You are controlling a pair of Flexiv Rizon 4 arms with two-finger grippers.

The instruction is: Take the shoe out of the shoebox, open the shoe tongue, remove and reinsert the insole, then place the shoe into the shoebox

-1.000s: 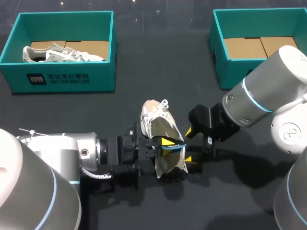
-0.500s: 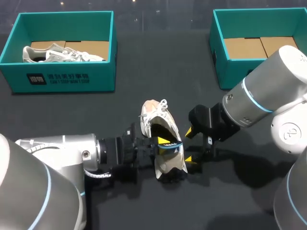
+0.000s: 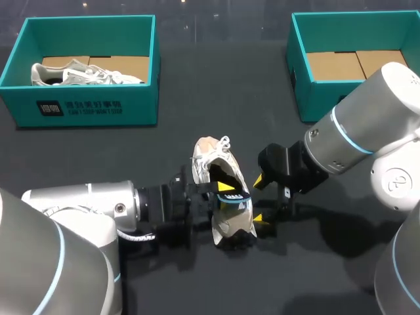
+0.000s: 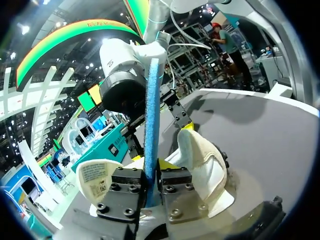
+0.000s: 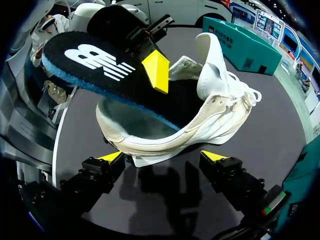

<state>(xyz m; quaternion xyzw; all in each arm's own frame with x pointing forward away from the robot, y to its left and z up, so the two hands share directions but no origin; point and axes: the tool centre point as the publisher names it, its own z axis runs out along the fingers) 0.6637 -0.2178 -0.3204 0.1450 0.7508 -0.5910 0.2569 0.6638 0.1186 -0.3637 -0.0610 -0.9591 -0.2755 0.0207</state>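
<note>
The black foam insole with a blue underside [image 5: 100,65] is clamped between the fingers of the left gripper [image 4: 152,175], slanted over the white lace-up shoe [image 3: 226,226], which is set on the dark table [image 3: 328,275]. The right gripper [image 5: 162,156] is spread wide and empty, just beside the shoe

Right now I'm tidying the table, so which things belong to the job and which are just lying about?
In the job: white lace-up sneaker; black-topped blue insole, clamped in left gripper; open right gripper; empty teal cardboard shoebox, probably.
Lying about: grey-white sneaker inside the other teal shoebox.
</note>
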